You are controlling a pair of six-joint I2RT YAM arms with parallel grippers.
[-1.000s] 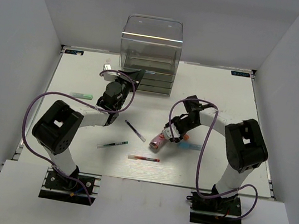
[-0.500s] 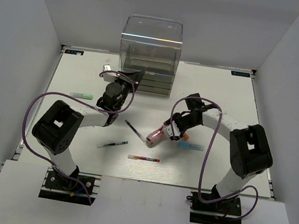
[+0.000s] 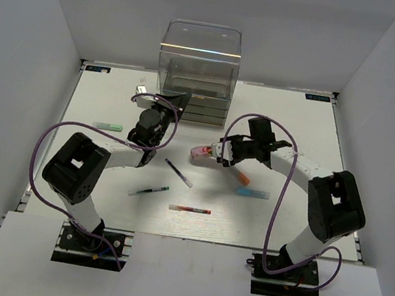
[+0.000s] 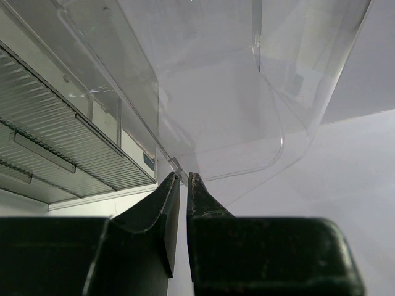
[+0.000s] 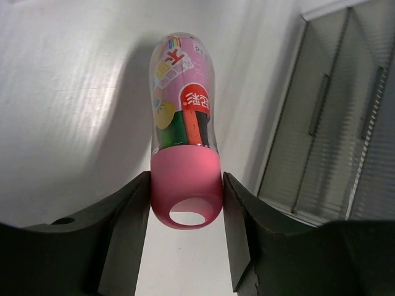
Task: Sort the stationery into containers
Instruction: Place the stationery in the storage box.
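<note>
The containers are a clear drawer cabinet (image 3: 198,66) at the back, also in the right wrist view (image 5: 333,123). My left gripper (image 3: 180,101) (image 4: 183,176) is shut on the thin clear lip of the cabinet's top lid. My right gripper (image 3: 219,151) (image 5: 187,192) is shut on the pink cap of the fat red tube (image 3: 202,151) (image 5: 184,117) and holds it above the table, pointing left, just in front of the cabinet.
On the table lie a green marker (image 3: 107,126), a dark/white pen (image 3: 178,173), a green/black pen (image 3: 149,191), a red/black pen (image 3: 190,209), an orange marker (image 3: 242,177) and a light-blue marker (image 3: 252,193). White walls close in the table.
My right gripper has lifted the tube off the table and carried it back and left toward the cabinet. The left arm has not moved.
</note>
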